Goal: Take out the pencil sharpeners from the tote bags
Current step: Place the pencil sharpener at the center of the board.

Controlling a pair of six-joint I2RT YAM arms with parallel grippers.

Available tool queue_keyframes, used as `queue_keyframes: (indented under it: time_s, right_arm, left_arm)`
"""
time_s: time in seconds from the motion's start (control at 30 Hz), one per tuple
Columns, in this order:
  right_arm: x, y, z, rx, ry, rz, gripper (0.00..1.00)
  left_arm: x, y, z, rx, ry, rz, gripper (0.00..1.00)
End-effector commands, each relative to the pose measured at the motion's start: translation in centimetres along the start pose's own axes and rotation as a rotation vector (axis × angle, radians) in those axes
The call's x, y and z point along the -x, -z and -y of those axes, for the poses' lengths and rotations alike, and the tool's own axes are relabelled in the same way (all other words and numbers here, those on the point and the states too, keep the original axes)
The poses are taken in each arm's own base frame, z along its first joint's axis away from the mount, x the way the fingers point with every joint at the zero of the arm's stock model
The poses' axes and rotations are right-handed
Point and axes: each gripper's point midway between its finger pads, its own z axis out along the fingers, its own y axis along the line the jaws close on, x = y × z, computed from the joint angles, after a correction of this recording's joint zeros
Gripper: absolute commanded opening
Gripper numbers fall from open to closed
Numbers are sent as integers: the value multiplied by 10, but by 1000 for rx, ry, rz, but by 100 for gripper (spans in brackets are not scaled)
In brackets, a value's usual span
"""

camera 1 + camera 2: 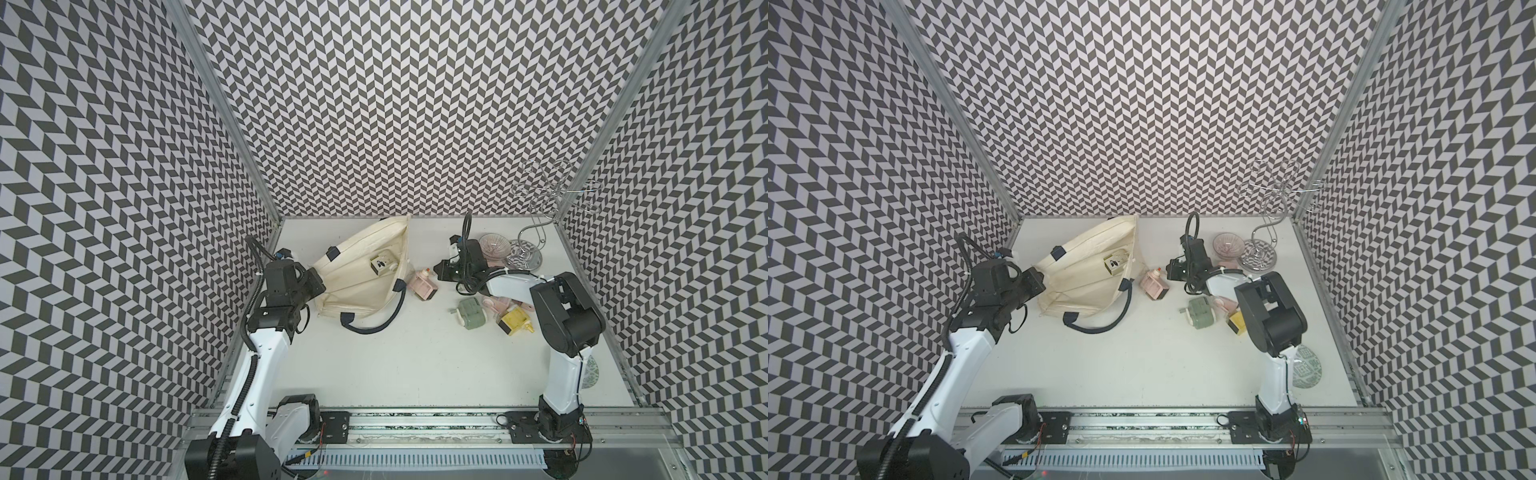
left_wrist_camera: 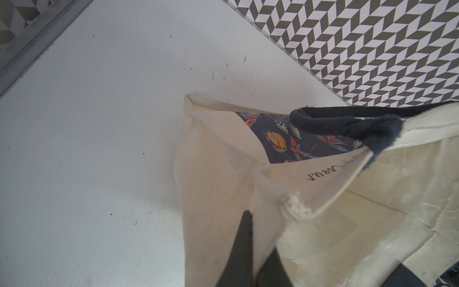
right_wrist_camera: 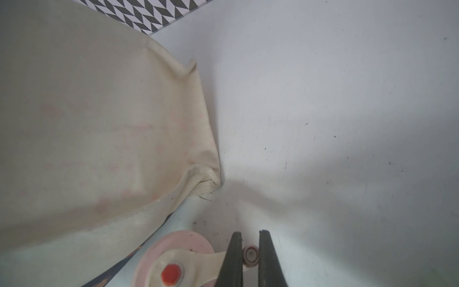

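Top views are showing the tote bag (image 1: pixel 357 286) lying at about ten o'clock from the table's middle, its mouth gaping so the inside is visible from above. The left gripper (image 1: pixel 312 283) is pinching the bag's rim on its nine o'clock side. A cream sharpener (image 1: pixel 382 266) is sitting inside the bag. The pink sharpener (image 1: pixel 424 286) is lying just beside the bag's three o'clock edge, with the right gripper (image 1: pixel 441 271) at its two o'clock side. A green sharpener (image 1: pixel 471 316) and a yellow sharpener (image 1: pixel 515 323) are lying out at three o'clock.

Left wrist view is showing the jaws clamping a fold of cream canvas, near the navy handle (image 2: pixel 347 121).

Right wrist view is showing the jaws squeezing the small crank knob (image 3: pixel 250 254) of the pink sharpener, not its body.

Judging from this, the pink one is probably heading for the heap. The knob is offering a tiny hold and the crank may be swinging, so travelling low and slowly is looking wise. The left arm should be holding the rim up, leaving the cream one reachable.
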Motion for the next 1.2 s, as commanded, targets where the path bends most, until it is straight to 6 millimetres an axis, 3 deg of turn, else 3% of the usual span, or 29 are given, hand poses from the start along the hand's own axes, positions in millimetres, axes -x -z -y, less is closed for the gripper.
queue_keyframes:
  time_s: [0.0, 0.1, 0.17, 0.37, 0.57, 0.67, 0.73, 0.8, 0.9, 1.03, 1.17]
  right_arm:
    - [-8, -2, 12, -66, 25, -37, 2]
    - [-4, 0, 14, -90, 23, -42, 7]
    - [-4, 3, 15, -103, 12, -44, 21]
    - [4, 16, 3, -72, 1, -23, 28]
    - [37, 52, -16, -83, 11, 63, 33]
    - [59, 84, -51, -56, 51, 144, 37]
    - [67, 103, -87, -23, 99, 201, 38]
    - [66, 116, -126, 38, 146, 240, 38]
    - [48, 127, -186, 178, 209, 265, 38]
    - [13, 119, -246, 297, 313, 259, 34]
    - [-20, 93, -274, 309, 380, 192, 31]
  left_arm:
    - [4, 4, -1, -1, 2, 21, 0]
    - [4, 5, -1, -4, 2, 23, 0]
    - [3, 4, 0, -9, 1, 20, 0]
    - [-1, 7, 7, -59, 13, 8, 0]
    - [-18, 8, 10, -112, 52, -28, 0]
    - [-30, 8, 11, -139, 77, -56, 0]
    - [-39, 8, 13, -167, 98, -71, 0]
    - [-47, 9, 13, -184, 119, -79, 0]
    - [-52, 10, 13, -194, 132, -77, 0]
    - [-53, 12, 16, -205, 131, -83, 0]
    - [-51, 15, 19, -212, 129, -78, 0]
